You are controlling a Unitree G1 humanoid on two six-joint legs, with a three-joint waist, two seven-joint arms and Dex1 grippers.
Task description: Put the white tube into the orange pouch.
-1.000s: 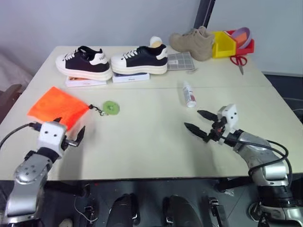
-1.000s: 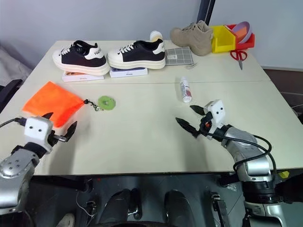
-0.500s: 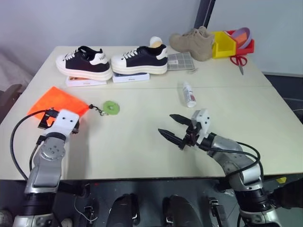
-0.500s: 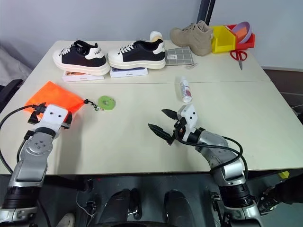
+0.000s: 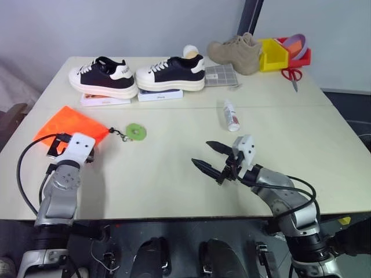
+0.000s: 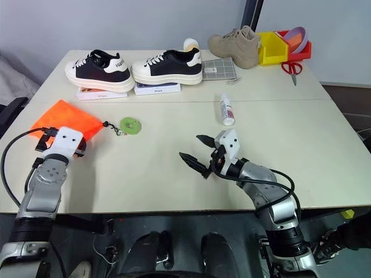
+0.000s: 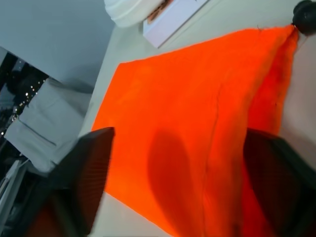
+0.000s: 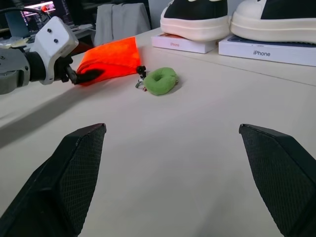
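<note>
- Nearest the robot: right gripper now hovering over bare tabletop nearer than the white tube, having swung in from further right a second ago; fingers spread wide, nothing between them.
- Means for the task: no closer to a pickup, judging by the gap left to the tube; tube untouched and lying flat on the table, well to the right of the orange pouch.
- Left gripper now pushed forward onto the near edge of the pouch, up from a spot short of it a second ago.
- Left fingers standing apart on either side of the orange fabric in the left wrist view; whether already pinching the cloth, impossible to tell. Likely an attempt to take hold of the pouch mouth before the tube comes over.
- Green disc tag just right of the pouch, on its black cord, unmoved.
- Left wrist view: fold and seam of the pouch close up, hidden from the head cameras by the gripper body.
- Right wrist view: left gripper seen side-on at the pouch edge, with the green tag just beside the pouch.
- Head views alone: the tube.
</note>
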